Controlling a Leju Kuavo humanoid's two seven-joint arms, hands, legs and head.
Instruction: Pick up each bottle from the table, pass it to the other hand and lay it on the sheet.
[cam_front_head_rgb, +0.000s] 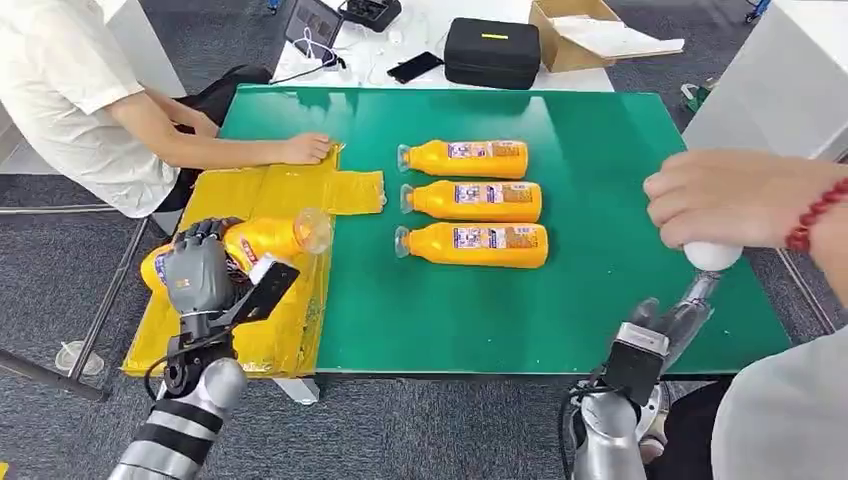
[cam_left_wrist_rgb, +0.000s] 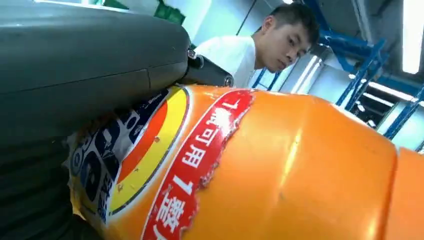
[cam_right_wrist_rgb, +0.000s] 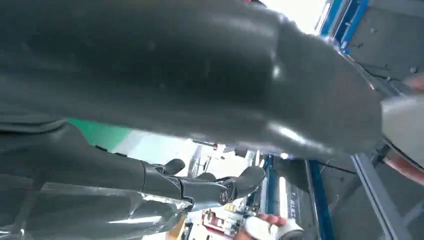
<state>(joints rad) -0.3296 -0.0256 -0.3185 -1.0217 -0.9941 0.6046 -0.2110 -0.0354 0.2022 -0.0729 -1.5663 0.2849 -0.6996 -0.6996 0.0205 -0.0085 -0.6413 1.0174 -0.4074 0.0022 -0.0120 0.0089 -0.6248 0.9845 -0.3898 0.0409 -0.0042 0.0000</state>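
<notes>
Bottle in the left hand lies over the yellow sheet at the table's left edge, with its long side across the table and its cap end toward the middle. The left hand wraps round it. Its label shows white Chinese words and a "1" on a red band. Three more bottles lie in a row, closer to the right hand. That hand holds nothing, fingers apart, just under a person's hand
</notes>
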